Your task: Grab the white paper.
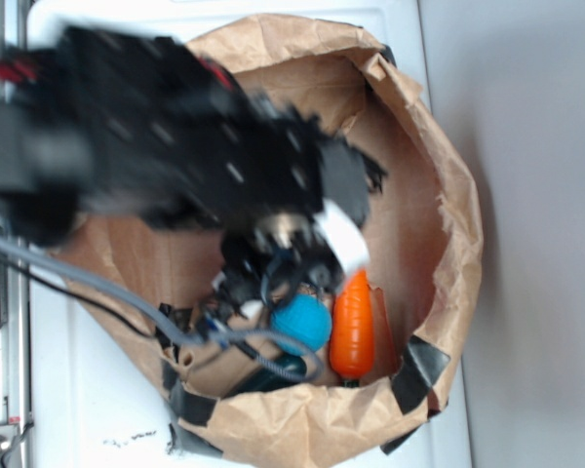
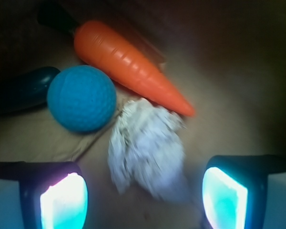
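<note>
Hovering w/ jaws wide apart, gripper (image 2: 145,195) straddles white paper (image 2: 148,148), pads (image 2: 64,202) not touching it

No readable text, labels or numbers anywhere (both views blurred), perhaps lost to motion blur

The white paper (image 2: 145,143) is off-white, mottled with grey wrinkles. The ball (image 2: 82,98) is blue with a dimpled pattern. The carrot (image 2: 128,64) is bright orange with faint ridges and a dark green top. A dark teal object (image 2: 24,88) lies in shadow. The end effector (image 2: 143,195) has black fingers with pads (image 2: 64,202) glowing cyan-white. The paper bag (image 1: 448,195) is brown, patched with black tape (image 1: 421,370). The robot arm (image 1: 175,136) is black, and the bench (image 1: 88,409) is white.
</note>
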### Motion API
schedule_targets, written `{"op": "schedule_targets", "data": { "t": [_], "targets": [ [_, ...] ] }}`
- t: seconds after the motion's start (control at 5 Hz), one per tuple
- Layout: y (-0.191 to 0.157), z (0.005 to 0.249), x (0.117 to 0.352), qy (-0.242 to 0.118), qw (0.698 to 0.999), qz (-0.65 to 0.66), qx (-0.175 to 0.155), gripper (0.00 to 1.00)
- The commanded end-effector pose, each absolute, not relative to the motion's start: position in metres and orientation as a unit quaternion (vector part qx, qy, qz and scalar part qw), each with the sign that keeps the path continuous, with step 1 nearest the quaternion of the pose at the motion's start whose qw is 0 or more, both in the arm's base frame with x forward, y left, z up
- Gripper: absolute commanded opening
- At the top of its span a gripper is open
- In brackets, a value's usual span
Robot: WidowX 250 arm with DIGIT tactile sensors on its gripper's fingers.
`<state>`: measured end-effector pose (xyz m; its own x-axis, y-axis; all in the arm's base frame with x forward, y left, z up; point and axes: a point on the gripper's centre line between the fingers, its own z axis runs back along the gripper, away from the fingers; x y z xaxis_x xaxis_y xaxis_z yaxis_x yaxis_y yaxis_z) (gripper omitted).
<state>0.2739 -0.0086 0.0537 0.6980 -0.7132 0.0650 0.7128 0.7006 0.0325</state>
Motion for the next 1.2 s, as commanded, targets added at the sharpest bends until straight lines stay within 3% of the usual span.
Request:
{"op": "schedule_targets", "data": {
  "t": [0.0,0.2,0.6,0.8,1.0],
  "targets": [
    [-0.028,0.032,0.244,-0.028,0.920,-0.388,0.052,1.00],
    [-0.022,0.044,0.241,-0.049,0.920,-0.387,0.038,0.00],
    [-0.030,0.068,0.321,-0.072,0.920,-0.384,-0.002,0.00],
    [-0.032,0.096,0.361,-0.089,0.930,-0.355,-0.035,0.00],
    [-0.024,0.140,0.368,-0.108,0.934,-0.329,-0.085,0.00]
  ]
}}
